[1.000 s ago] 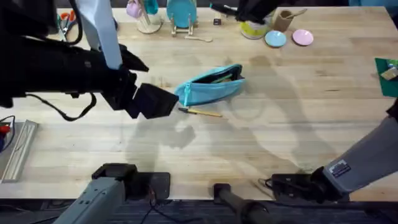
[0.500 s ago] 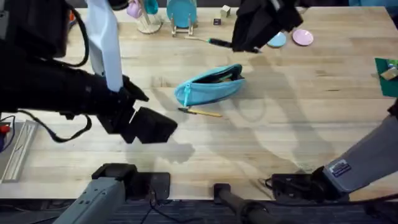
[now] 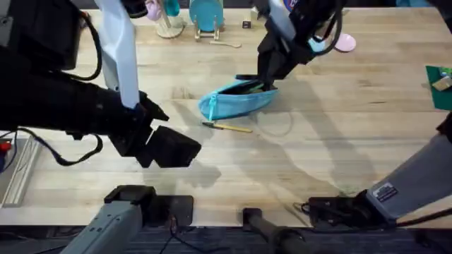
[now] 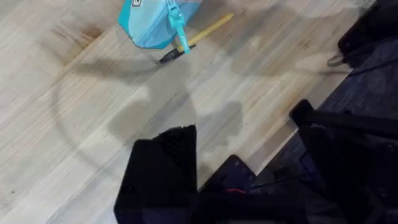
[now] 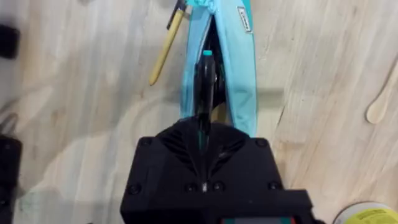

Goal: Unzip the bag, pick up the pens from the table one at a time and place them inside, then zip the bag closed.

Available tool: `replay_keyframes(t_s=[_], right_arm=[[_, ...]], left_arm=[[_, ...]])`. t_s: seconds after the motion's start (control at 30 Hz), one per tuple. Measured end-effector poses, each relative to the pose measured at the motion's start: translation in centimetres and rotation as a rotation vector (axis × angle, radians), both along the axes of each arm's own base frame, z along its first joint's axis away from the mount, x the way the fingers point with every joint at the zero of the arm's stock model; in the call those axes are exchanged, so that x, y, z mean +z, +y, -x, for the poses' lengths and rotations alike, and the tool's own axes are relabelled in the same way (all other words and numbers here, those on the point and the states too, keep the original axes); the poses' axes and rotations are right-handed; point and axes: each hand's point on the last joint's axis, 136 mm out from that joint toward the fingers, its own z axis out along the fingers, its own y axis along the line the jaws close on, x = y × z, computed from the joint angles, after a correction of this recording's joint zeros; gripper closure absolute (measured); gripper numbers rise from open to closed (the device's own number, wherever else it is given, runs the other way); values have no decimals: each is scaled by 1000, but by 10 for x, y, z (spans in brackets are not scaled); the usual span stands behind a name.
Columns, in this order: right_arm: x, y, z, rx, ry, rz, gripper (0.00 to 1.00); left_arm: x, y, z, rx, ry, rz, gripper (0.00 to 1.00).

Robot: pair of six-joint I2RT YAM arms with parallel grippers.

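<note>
Roughly mid-task. The bag (image 3: 237,99) lies near the middle of the table (image 3: 353,127), already unzipped: its slit gapes and dark contents show inside in the overhead view. The right gripper (image 5: 201,127) is directly over that opening, fingers pinched on a black pen (image 5: 204,84) with a teal tip, the pen pointing down along the slit. From the right wrist view the pen looks lined up with the gap but I judge it not yet released; whether its tip is already inside is hard to tell. In the overhead view the right arm reaches across from the far side onto the bag's far end.

The yellow pen (image 3: 229,128) with a black end lies flat on the table just beside the bag's near edge, close to the zipper pull (image 4: 176,25), untouched. So one pen is left to pick after this one.

The left gripper (image 3: 169,147) hangs above bare wood well to the left of the bag, holding nothing that I can see; its fingers are spread.

Left to do: drop the black pen in, fetch the yellow pen, place it, then zip the bag closed. Zip step probably needs the left arm to hold the fabric.
</note>
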Motion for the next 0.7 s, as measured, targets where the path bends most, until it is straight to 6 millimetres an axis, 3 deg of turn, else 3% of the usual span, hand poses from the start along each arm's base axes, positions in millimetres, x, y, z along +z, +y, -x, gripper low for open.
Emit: replay_keyframes(t_s=[0.43, 0.7], right_arm=[[-48, 0, -1, 27, -33, 74, 968], [-55, 13, -8, 52, -102, 75, 967]], left_arm=[[0, 0, 0, 0, 0, 0, 7], [0, 0, 0, 0, 0, 0, 7]])
